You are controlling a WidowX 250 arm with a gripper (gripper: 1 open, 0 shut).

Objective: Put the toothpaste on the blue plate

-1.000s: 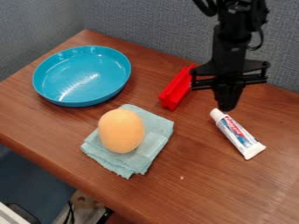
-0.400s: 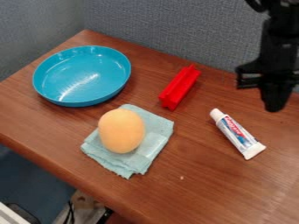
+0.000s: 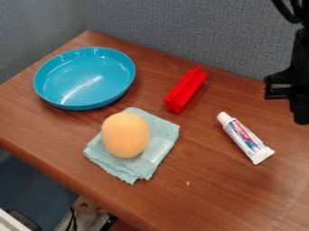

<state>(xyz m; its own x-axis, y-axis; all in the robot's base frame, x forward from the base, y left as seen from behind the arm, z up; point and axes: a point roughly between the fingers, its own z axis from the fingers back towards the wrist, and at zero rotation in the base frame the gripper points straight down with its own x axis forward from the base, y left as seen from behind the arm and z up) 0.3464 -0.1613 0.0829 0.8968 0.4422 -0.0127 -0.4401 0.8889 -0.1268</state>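
Toothpaste (image 3: 245,136): small white tube with red and blue markings, lying flat on the wooden table (image 3: 218,194) at lower right of the frame, cap toward the upper left; the print on it is too small to read.

Blue plate (image 3: 85,77): sitting at upper left, well apart from the toothpaste.

Red block (image 3: 186,88): lying near the centre, between plate and tube.

Orange egg-shaped object (image 3: 126,134): resting on a pale teal cloth (image 3: 134,144) at lower centre.

Gripper (image 3: 301,115): hanging at the right edge, pointing down, fingers closed together and holding nothing; it is standing above and right of the toothpaste.

Change: a second ago the gripper was hovering just above the tube's cap; it has been sliding rightward to the frame's edge. All objects are keeping their places.
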